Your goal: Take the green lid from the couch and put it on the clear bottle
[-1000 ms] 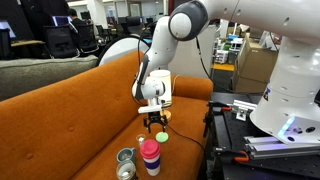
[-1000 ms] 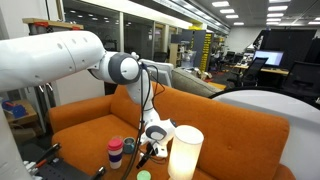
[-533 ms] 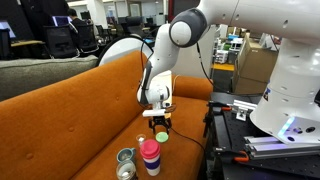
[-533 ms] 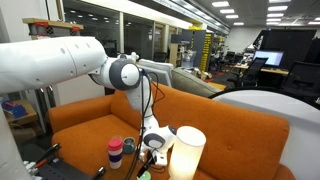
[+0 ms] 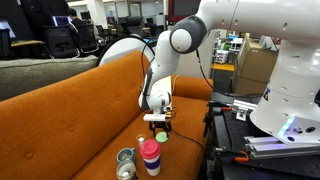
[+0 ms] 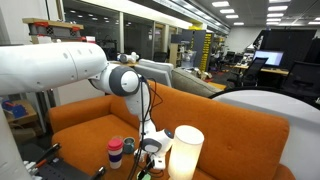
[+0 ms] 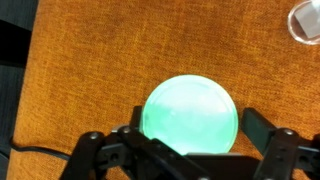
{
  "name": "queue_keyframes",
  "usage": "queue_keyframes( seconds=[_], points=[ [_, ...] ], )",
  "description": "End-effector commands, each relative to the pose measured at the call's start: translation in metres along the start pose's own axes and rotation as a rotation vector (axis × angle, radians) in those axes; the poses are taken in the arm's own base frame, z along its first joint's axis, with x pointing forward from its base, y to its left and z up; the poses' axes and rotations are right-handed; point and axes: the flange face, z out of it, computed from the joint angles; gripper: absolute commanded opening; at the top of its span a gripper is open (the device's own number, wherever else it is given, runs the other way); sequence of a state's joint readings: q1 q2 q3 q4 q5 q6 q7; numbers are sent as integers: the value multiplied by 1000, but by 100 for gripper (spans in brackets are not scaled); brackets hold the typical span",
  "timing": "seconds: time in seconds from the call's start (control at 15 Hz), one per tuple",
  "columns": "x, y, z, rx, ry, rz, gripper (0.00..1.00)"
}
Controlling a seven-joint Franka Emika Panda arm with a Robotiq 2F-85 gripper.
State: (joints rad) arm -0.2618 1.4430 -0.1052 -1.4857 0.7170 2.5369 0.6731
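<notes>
Straddling the green lid [image 7: 190, 115], your tool [image 7: 187, 148] stands spread, one finger on either side. The lid lies flat on the couch [image 7: 90, 60] seat; the clear bottle [image 5: 126, 157] stands near it.

Pink bottle [image 5: 150, 157], white cylinder lamp [image 6: 186, 152], cardboard box [image 5: 258, 65]

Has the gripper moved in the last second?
Yes. The gripper has dropped toward the couch seat, edging slightly away from the pink bottle.
</notes>
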Motion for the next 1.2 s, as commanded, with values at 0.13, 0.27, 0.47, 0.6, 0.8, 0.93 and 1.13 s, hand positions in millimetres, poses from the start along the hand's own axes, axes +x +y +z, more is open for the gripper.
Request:
queue_keyframes(
  seconds=[0.13, 0.27, 0.47, 0.6, 0.8, 0.93, 1.13],
  points=[
    [-1, 0, 8, 4, 15, 3, 100],
    [-2, 2, 9, -3, 15, 0, 100],
    [-1, 3, 13, -12, 12, 2, 100],
    [-1, 5, 12, -9, 18, 12, 100],
    [2, 0, 7, 9, 4, 30, 100],
    [4, -5, 2, 19, 7, 47, 100],
    [5, -7, 0, 12, -7, 63, 100]
  ],
)
